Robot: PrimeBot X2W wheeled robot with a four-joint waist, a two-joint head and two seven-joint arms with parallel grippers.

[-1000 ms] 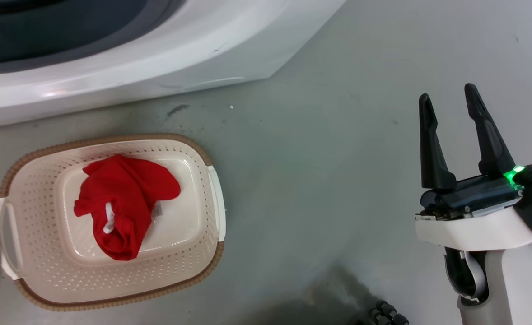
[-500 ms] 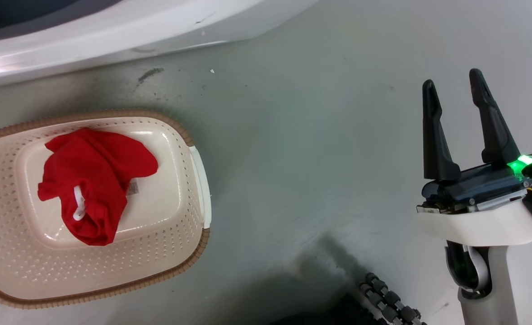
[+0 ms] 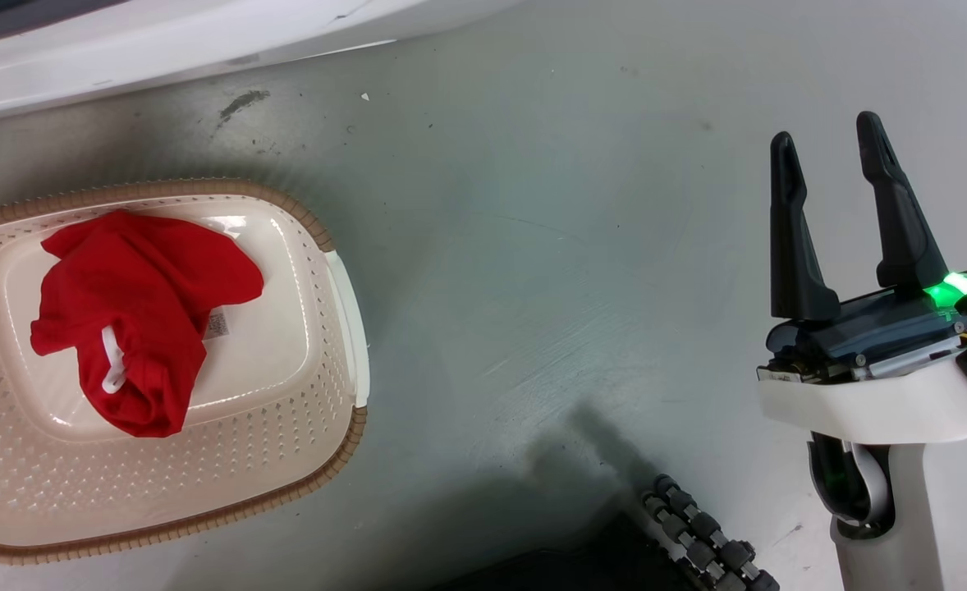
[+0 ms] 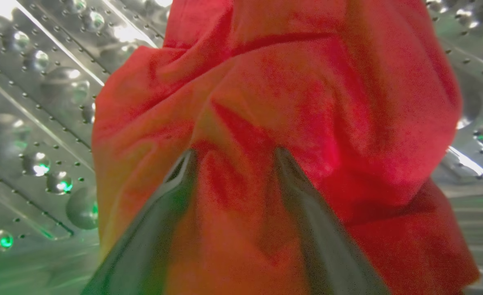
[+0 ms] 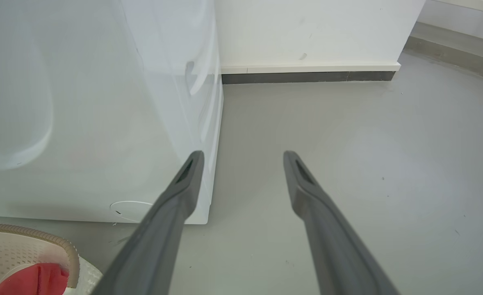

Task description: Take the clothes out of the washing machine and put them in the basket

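Note:
Inside the washing machine's perforated steel drum [image 4: 32,102], a red garment [image 4: 307,82] lies bunched up close in the left wrist view. My left gripper [image 4: 235,152] is open, its two fingers spread and pressed against this cloth. Another red garment [image 3: 135,304] with a small white tag lies in the cream basket [image 3: 319,238] at the left of the head view. The washing machine's white front [image 3: 122,41] runs along the top left. My right gripper [image 3: 826,130] hovers open and empty over the floor at the right, well away from the basket.
Grey floor [image 3: 533,246] stretches between the basket and my right arm. A black roller wheel of my base [image 3: 701,533] shows at the bottom. In the right wrist view, the washer's side [image 5: 102,123], a wall with dark skirting [image 5: 307,76] and the basket's corner [image 5: 28,241] are visible.
The head camera has moved, so the basket and washer slide left and up in the picture. The garment in the basket lies as before. My right gripper stays open.

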